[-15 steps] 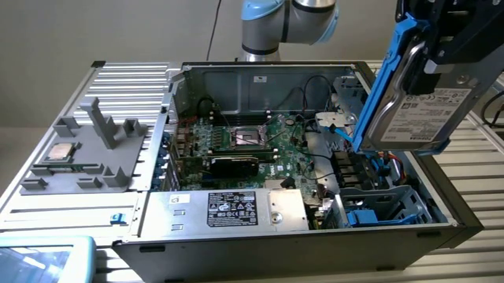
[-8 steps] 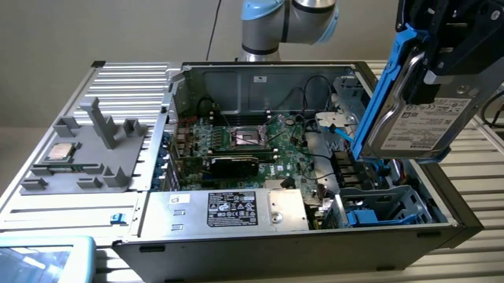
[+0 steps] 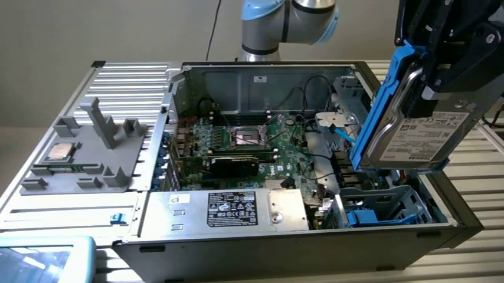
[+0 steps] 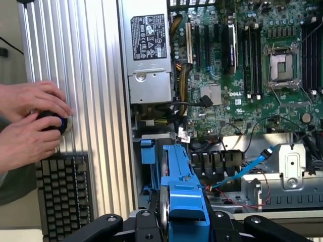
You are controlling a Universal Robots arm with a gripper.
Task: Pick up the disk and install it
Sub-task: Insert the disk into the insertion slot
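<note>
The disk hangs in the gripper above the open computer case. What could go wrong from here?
1. The gripper holds the disk tilted, by its upper part; a slip could drop it into the open case.
2. A loose blue cable lies beside the drive bay; the disk may snag or pinch it.
3. Lowered at this tilt, the disk could jam against the bay's walls.

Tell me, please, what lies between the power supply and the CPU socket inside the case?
A black expansion card sits there on the green motherboard; the exterior view shows it clearly.
</note>
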